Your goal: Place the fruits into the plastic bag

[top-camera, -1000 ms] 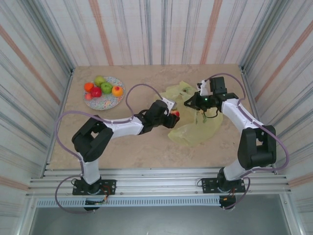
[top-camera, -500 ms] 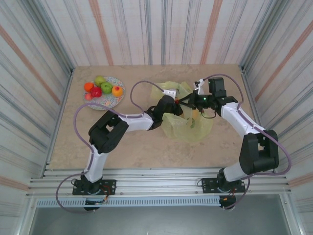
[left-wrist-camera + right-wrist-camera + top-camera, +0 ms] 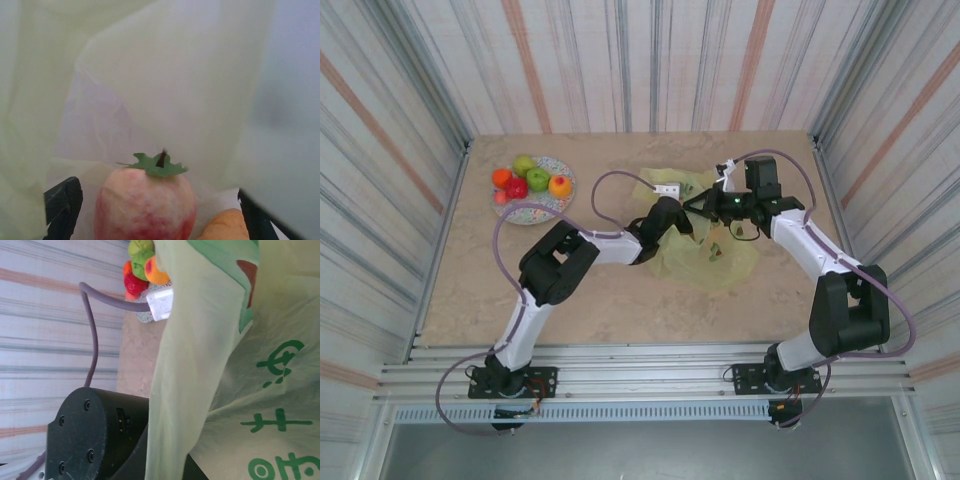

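left end effector (image 3: 159,202): wide open inside plastic bag (image 3: 722,264), toy peach (image 3: 144,212) loose between jaws | right end effector (image 3: 705,206): clamped on bag rim | remaining fruits (image 3: 530,181): 10 o'clock, nearer left

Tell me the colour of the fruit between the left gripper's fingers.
The fruit is pale pink blushing red, green leaf on top; clearest in left wrist view.

Take the plastic bag (image 3: 712,265) as your landmark on the worktop (image 3: 620,300): the plate (image 3: 532,210) of fruits (image 3: 530,180) lies well to its left, your left claw (image 3: 672,225) reaches inside it around an apple (image 3: 145,205), and your right claw (image 3: 700,207) sits at its far edge.
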Tool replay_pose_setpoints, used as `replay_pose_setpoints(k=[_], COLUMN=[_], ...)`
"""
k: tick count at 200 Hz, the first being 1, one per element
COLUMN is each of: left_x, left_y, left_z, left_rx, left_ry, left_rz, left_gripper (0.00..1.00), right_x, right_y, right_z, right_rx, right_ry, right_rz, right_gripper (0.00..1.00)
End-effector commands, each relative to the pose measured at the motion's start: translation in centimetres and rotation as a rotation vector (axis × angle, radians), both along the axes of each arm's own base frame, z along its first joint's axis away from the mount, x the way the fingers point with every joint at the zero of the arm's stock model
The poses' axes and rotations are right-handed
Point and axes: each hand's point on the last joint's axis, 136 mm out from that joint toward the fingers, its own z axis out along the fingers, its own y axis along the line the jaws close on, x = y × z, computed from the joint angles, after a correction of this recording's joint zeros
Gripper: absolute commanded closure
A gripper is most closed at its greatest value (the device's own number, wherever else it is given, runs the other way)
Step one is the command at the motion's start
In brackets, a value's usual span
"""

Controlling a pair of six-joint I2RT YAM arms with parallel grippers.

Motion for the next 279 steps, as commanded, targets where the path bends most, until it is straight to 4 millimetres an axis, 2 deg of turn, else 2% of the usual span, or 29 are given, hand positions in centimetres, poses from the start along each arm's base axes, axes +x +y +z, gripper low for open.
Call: replay_pose_setpoints(k=[1,15,20,22,27,73,115,143,162,188,204,231,279], left_x=[-0.2,-1.1,-1.5,-1.6,-2.0,-7.6,-11.7,-14.5,-15.7,-15.9,-15.4,-12.9,-10.9], left_y=[0.8,1.1,1.1,1.2,1.3,2.9,6.1,7.3,8.7,11.9,14.5,20.8,30.7], left_z=[2.8,3.5,3.2,4.2,4.8,5.8,6.0,7.6,8.9,10.5,11.5,13.1,15.6], left_rx=[-0.036,-0.034,-0.027,-0.038,-0.042,-0.036,0.004,0.000,0.028,0.118,0.207,0.323,0.234], left_ry=[-0.034,-0.030,-0.020,-0.030,-0.034,0.006,0.036,0.019,0.009,-0.015,-0.037,0.003,0.109], left_rz=[-0.004,-0.034,-0.049,-0.055,-0.072,-0.287,-0.402,-0.532,-0.574,-0.503,-0.407,-0.106,0.187], left_gripper=[0.13,0.12,0.12,0.12,0.12,0.12,0.12,0.12,0.12,0.12,0.11,0.08,0.06], right_x=[-0.3,-0.3,-0.2,-0.2,-0.2,0.1,0.2,0.6,0.9,1.1,1.2,1.5,1.3], right_y=[-1.2,-2.2,-2.6,-2.7,-3.1,-5.4,-5.5,-5.4,-5.3,-5.3,-5.2,-5.1,-4.9], right_z=[-1.1,-1.7,-2.0,-2.0,-2.2,-2.7,-3.3,-3.6,-3.6,-3.9,-4.0,-3.6,-3.2], right_rx=[-0.050,-0.103,-0.125,-0.135,-0.155,-0.251,-0.262,-0.256,-0.252,-0.245,-0.238,-0.231,-0.294], right_ry=[0.015,0.016,0.015,0.015,0.015,0.004,0.001,0.005,0.004,-0.001,-0.006,-0.025,-0.073], right_rz=[-0.011,-0.027,-0.033,-0.037,-0.042,-0.075,-0.054,-0.050,-0.051,-0.056,-0.058,-0.062,-0.062], right_gripper=[1.00,1.00,1.00,1.00,1.00,1.00,1.00,1.00,1.00,1.00,1.00,1.00,1.00])
